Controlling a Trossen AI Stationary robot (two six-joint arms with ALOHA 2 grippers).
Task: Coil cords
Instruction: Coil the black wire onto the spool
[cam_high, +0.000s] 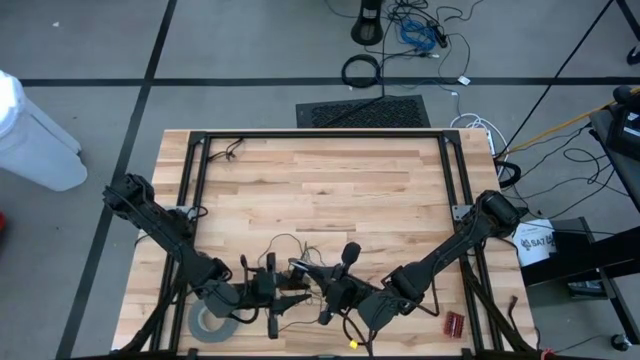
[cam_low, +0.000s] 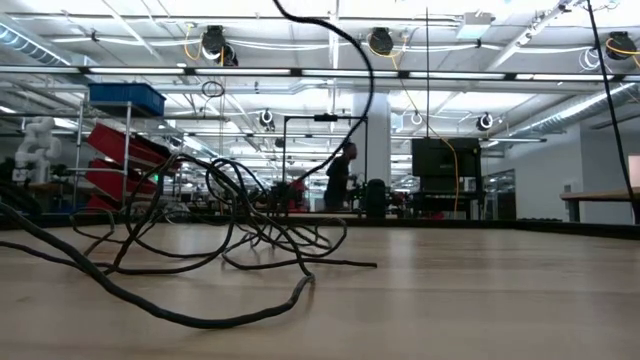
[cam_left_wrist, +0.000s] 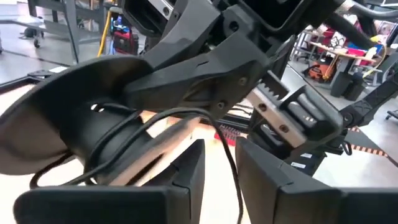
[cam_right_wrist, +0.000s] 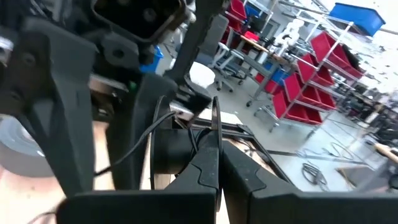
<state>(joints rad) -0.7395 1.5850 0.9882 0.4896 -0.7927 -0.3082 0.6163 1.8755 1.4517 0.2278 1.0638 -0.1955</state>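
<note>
High view: your left gripper (cam_high: 285, 297), fingers slightly spread, meets your right gripper (cam_high: 318, 292), pinching the round black disc (cam_right_wrist: 177, 151); thin dark wire (cam_low: 215, 215) sprawls loosely.

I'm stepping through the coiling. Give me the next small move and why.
Probably wind another turn: the right gripper is shut on the rim of the black disc, a few turns are on it, and loose wire lies on the table.
</note>
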